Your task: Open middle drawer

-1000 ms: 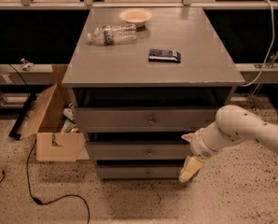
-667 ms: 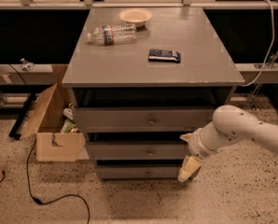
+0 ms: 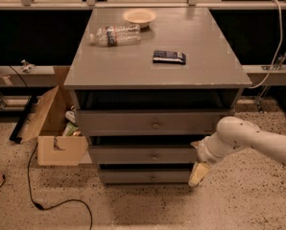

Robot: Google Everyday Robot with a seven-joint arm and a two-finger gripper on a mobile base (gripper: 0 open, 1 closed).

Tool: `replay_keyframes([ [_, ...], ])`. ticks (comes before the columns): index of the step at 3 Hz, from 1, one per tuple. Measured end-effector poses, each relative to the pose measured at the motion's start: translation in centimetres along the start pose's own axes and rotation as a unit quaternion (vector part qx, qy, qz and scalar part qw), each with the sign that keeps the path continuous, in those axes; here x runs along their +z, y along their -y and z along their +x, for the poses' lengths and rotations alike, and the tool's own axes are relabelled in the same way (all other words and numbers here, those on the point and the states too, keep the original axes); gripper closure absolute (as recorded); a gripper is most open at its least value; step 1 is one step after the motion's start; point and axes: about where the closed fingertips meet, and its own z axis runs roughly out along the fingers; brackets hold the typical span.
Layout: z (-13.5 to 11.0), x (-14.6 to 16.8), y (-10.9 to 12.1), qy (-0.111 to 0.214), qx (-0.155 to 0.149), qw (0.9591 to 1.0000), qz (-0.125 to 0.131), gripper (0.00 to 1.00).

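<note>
- Hardly anything has moved since the earlier frames: the gripper has drifted only a touch towards three o'clock and hangs a little lower, tip down.
- It sits at the right-hand end of the cabinet front, just beside the end of the bottom drawer. Whether it touches the wood I cannot tell.
- Whether the pincer is wide or narrow I cannot tell either. It holds nothing that I can see.
- The white arm runs off towards three o'clock, its wrist level with the right end of the middle drawer.
- That drawer is the second of three grey fronts and looks shut, with a dark gap above it.
- Its small round knob sits at the centre of the front, at about nine o'clock from the gripper and well apart from it.
- At twelve o'clock from the knob is the top drawer, under the grey cabinet top.
- On that top lie a plastic bottle, a pale bowl and a dark packet. None of them is in the arm's way.
- At nine o'clock from the cabinet stands an open cardboard box, clear of the drawer's path.
- My reading: the approach is not yet finished. The gripper needs to travel towards nine o'clock to reach the knob before any pull can begin.
</note>
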Motion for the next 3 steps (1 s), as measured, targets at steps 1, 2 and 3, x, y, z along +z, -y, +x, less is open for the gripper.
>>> replay_keyframes([
  [1, 1.3, 1.6, 1.6, -0.016, -0.009, 0.9997, 0.018, 0.00],
  [2, 2.1, 2.8, 4.0, -0.027, -0.019, 0.9981, 0.051, 0.00],
  [3, 2.2, 3.4, 5.3, -0.029, -0.027, 0.9969, 0.068, 0.00],
])
